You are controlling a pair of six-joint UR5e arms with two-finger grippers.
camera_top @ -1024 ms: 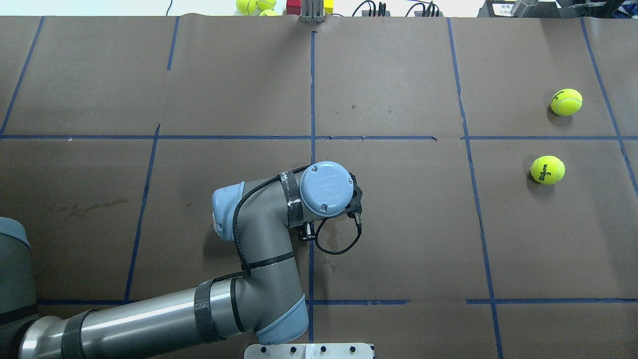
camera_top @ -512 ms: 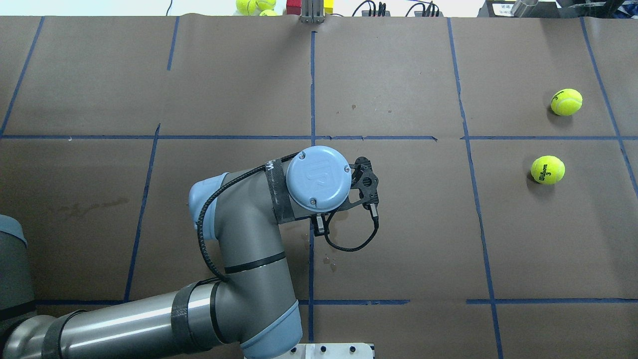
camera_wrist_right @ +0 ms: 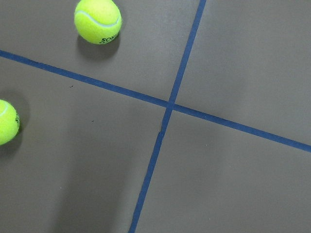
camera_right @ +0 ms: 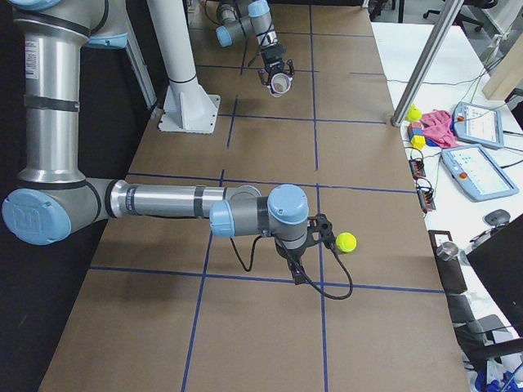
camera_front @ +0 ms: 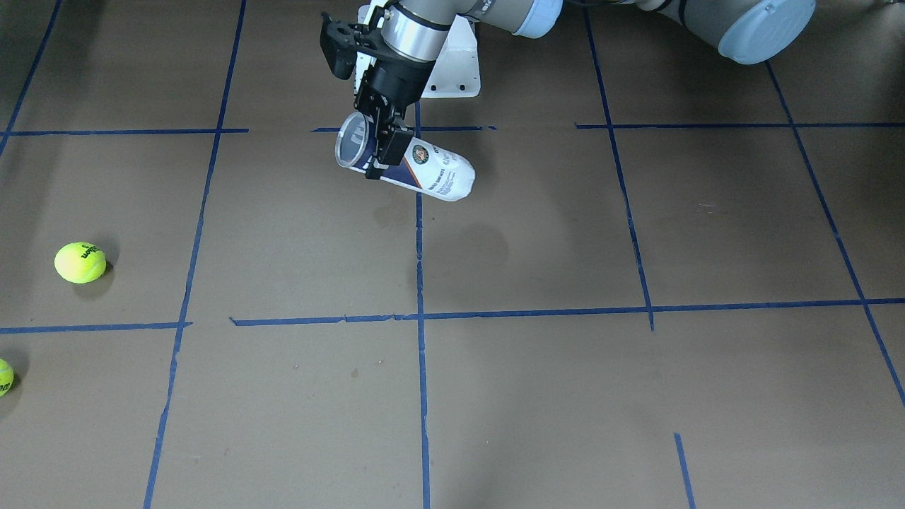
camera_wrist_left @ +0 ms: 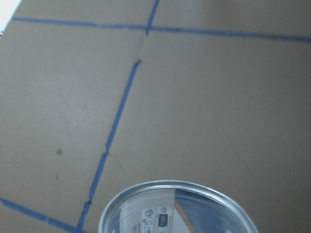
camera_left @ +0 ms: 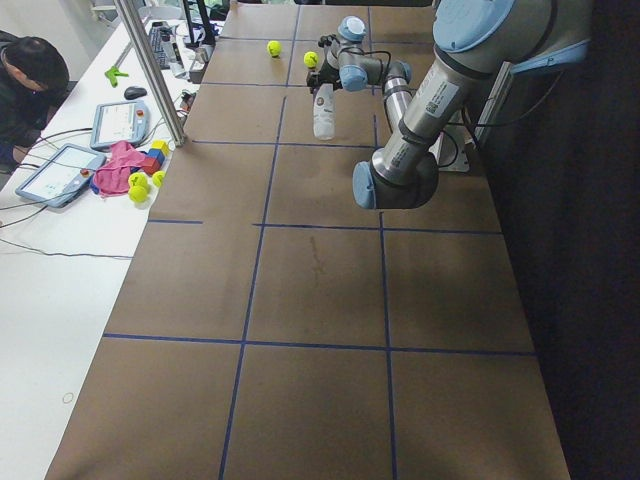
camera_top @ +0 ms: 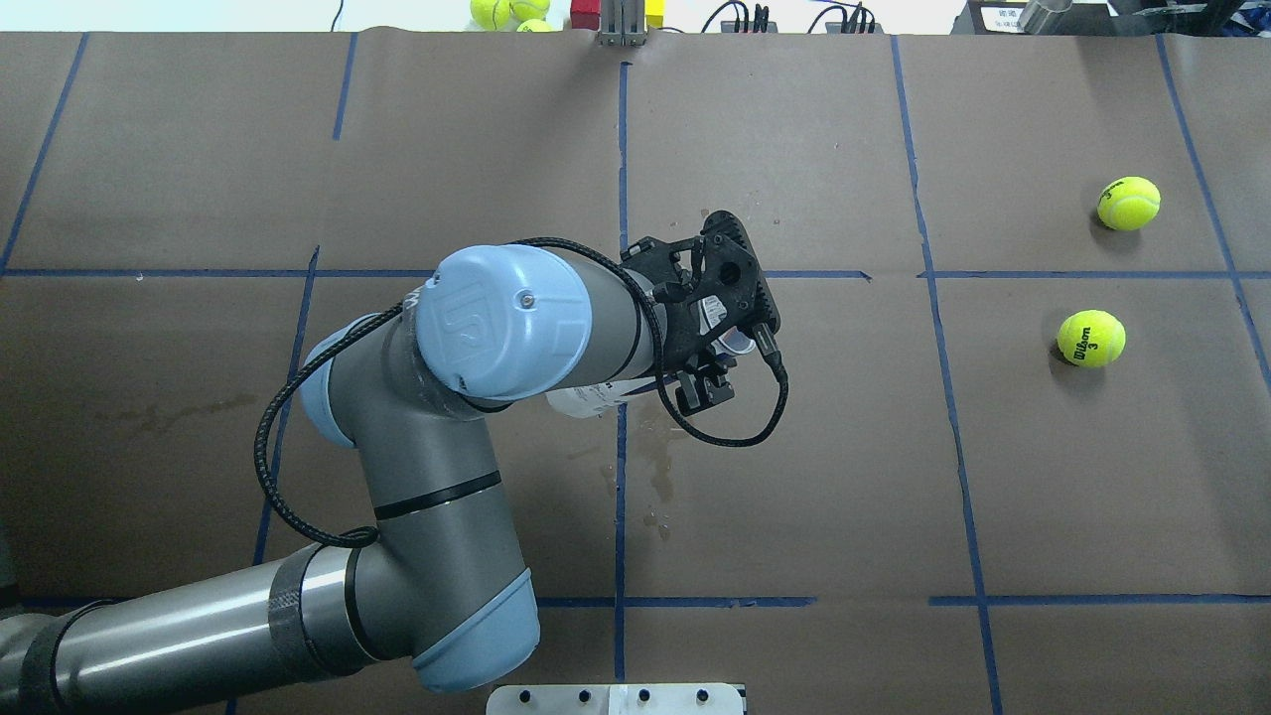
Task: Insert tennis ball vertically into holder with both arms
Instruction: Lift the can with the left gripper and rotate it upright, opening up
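Observation:
The holder [camera_front: 424,170], a clear can with a white-and-navy label, hangs tilted above the table's middle with its open mouth raised toward the robot's right. My left gripper [camera_front: 384,150] is shut on it near the mouth. The left wrist view looks past the holder's rim [camera_wrist_left: 177,191] at the table. In the overhead view the left arm hides most of the holder [camera_top: 586,399]. Two tennis balls [camera_top: 1091,338] [camera_top: 1128,203] lie on the table at the right. My right gripper [camera_right: 315,237] hovers beside one tennis ball [camera_right: 346,242]; I cannot tell whether it is open or shut.
The white pedestal base [camera_front: 452,71] stands at the robot's edge. Beyond the far edge lie more tennis balls [camera_top: 506,10] and coloured blocks [camera_top: 586,12]. A person [camera_left: 25,80] sits at a side table with tablets. Blue tape lines grid the brown table.
The left arm has risen and swung forward over the table's middle. Its wrist has turned, and part of the holder now shows beneath it.

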